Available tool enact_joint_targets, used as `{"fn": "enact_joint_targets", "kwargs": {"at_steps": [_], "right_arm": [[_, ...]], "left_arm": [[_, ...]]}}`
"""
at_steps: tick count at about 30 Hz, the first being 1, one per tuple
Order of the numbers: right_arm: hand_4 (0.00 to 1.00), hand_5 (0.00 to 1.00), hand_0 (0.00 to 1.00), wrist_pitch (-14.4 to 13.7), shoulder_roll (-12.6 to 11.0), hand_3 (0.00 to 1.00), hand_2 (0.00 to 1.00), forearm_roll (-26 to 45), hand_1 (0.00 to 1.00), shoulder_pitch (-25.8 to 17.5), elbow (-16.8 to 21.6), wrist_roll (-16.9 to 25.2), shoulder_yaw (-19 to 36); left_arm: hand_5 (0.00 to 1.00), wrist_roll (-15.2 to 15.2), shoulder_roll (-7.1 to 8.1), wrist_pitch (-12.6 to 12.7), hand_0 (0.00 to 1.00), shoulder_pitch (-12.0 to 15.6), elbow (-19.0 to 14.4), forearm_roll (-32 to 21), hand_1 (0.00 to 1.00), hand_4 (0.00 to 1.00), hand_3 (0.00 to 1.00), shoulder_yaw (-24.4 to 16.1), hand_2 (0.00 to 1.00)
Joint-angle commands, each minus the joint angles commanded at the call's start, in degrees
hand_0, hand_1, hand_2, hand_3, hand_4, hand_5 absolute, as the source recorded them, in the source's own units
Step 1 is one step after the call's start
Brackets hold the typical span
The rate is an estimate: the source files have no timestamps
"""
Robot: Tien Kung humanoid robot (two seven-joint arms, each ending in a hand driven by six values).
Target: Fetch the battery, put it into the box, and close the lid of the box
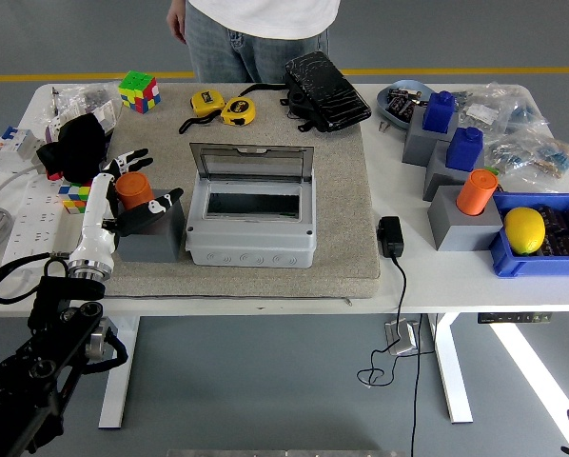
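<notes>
Battery [132,188], an orange cylinder upright in its grey holder [151,238], looked rigid, smooth, graspable round its sides; left hand [130,195] part-curled around it, grip unconfirmed.

One head view, high, looking forward and down, whole table [265,286]

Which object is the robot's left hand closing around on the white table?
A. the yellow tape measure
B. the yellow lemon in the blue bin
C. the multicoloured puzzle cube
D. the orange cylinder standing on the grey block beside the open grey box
D: the left hand has its fingers curled around the orange cylinder on the grey block, just left of the open grey box.
</notes>
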Motion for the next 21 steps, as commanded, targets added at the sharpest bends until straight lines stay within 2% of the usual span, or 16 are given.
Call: {"fn": "enact_joint_targets", "kwargs": {"at_steps": [5, 19, 20, 21], "right_arm": [[0.998, 0.998, 0.839, 0.0, 0.0, 0.798, 0.764, 0.1, 0.783, 0.1, 0.0, 0.0, 0.0], [0.998, 0.998, 0.838, 0.0, 0.0, 0.798, 0.764, 0.2, 0.783, 0.2, 0.0, 0.1, 0.0], [0.998, 0.998, 0.838, 0.0, 0.0, 0.797, 0.763, 0.1, 0.783, 0.2, 0.0, 0.0, 0.0], [0.998, 0.998, 0.838, 0.0, 0.0, 0.797, 0.763, 0.1, 0.783, 0.2, 0.0, 0.0, 0.1]], "left_arm": [[0.164, -0.3, -0.07, -0.1, 0.783, 0.0, 1.0, -0.6, 0.823, 0.998, 0.754, -0.1, 0.736], [0.168, -1.0, -0.36, -0.1, 0.754, -0.2, 1.1, -2.1, 0.804, 0.998, 0.729, 0.0, 0.713], [0.115, -1.0, -0.39, 0.1, 0.677, -0.2, 1.0, -2.1, 0.731, 0.998, 0.672, 0.0, 0.655], [0.115, -1.0, -0.40, 0.2, 0.677, -0.2, 1.0, -2.1, 0.731, 0.998, 0.672, 0.1, 0.655]]}}
